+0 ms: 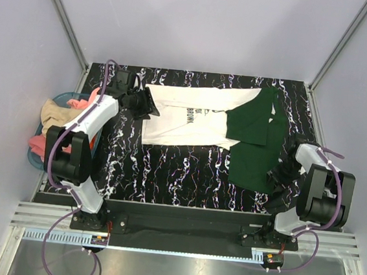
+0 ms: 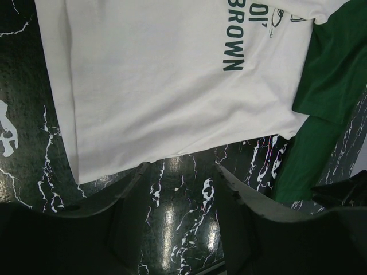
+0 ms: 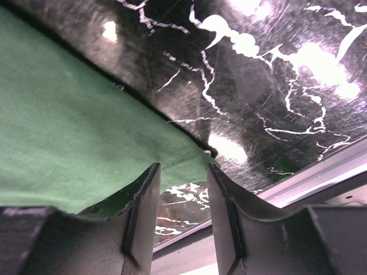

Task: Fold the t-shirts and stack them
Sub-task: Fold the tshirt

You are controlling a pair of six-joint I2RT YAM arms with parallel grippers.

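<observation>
The left hand [image 2: 182, 171] hangs open and empty beside the cream-white t-shirt [image 2: 160, 80]. On the far side of that shirt, the right hand [image 3: 182, 172] is parted around the green t-shirt [image 3: 69, 137] corner, seemingly ready to pinch it.

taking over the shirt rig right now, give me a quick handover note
Left tool: open, empty, raised over the table at the left edge of the white shirt.
Right tool: open, with the near corner of the green shirt between its tips, not pinched.
Shirts: white lies spread across the far middle, lettering up. Green lies to its right and their edges overlap.
Done: no neat fold on either shirt, no stack.
Left: fold both, then stack them.
</observation>
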